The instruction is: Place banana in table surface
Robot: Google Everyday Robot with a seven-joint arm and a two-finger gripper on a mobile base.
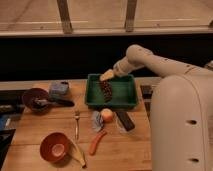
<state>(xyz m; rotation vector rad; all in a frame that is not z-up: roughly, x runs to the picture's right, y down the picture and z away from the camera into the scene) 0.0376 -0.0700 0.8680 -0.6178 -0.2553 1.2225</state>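
Observation:
The banana (78,153) is slim, curved and pale yellow. It lies on the wooden table surface (50,125) near the front edge, right beside an orange bowl (54,147). My gripper (106,76) hangs over the back left part of the green tray (125,95), just above the dark brown speckled oblong thing (106,90) that lies in the tray. The gripper is far from the banana, up and to the right of it.
An orange-red stick (97,142) lies right of the banana and a fork (76,123) lies behind it. A round peach-coloured fruit (107,116) and a dark flat object (125,121) sit in front of the tray. A purple bowl (35,98) and a blue object (59,89) stand at the back left.

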